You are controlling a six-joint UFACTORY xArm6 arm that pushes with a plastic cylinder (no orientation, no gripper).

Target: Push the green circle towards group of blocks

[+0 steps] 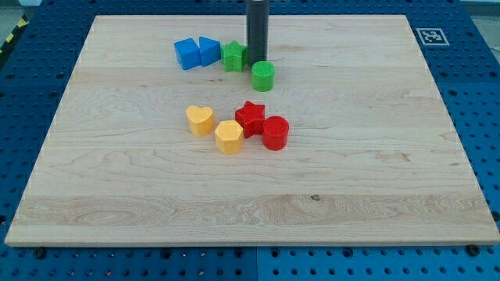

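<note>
The green circle [263, 76] stands on the wooden board [375, 156] a little above the middle. My tip [256, 61] is just above it in the view, at its upper left edge, touching or nearly touching it. Below the green circle sits a group: a red star [250, 117], a red circle [275, 133], a yellow heart [201, 120] and a yellow hexagon-like block [229, 136]. Left of my tip are a green star [233, 56] and two blue blocks [187, 54] [209, 51].
The board lies on a blue perforated table [31, 86]. A black and white marker tag [431, 36] is at the board's upper right corner.
</note>
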